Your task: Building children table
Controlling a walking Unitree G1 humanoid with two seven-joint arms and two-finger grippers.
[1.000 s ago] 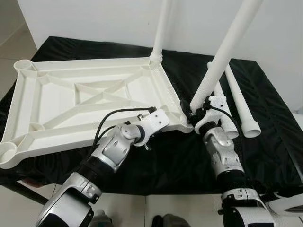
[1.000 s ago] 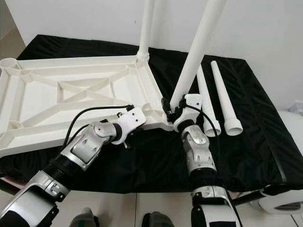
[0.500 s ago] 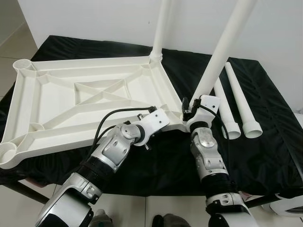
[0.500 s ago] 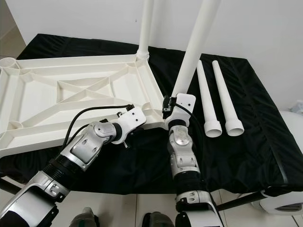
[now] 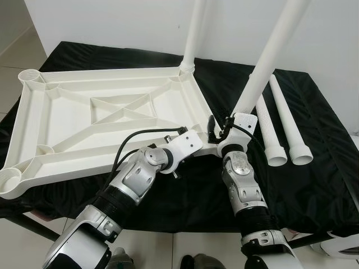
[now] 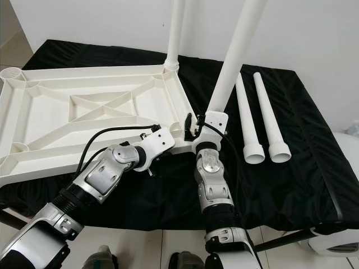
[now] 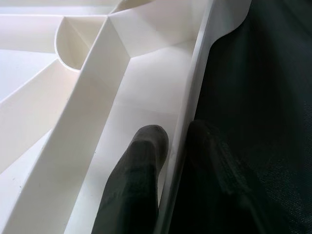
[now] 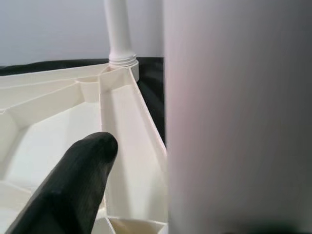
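A white tabletop (image 5: 67, 126) lies upside down on the black cloth. One white leg (image 5: 195, 33) stands in its far right corner socket. My left gripper (image 7: 178, 136) is shut on the rim of the tabletop's near edge, one finger on each side of the wall. My right gripper (image 5: 224, 133) is open around a second leg (image 5: 269, 53), which leans up and to the right above the near right corner. The gripper hides the leg's lower end. A black finger (image 8: 73, 185) shows beside the leg (image 8: 234, 117) in the right wrist view.
Two more white legs (image 5: 268, 134) (image 5: 290, 126) lie side by side on the cloth to the right of my right arm. The black-covered table (image 5: 325, 168) ends at the front near my forearms. A white wall stands behind.
My right arm has swung left, uncovering the two loose legs. The left gripper has kept its hold.
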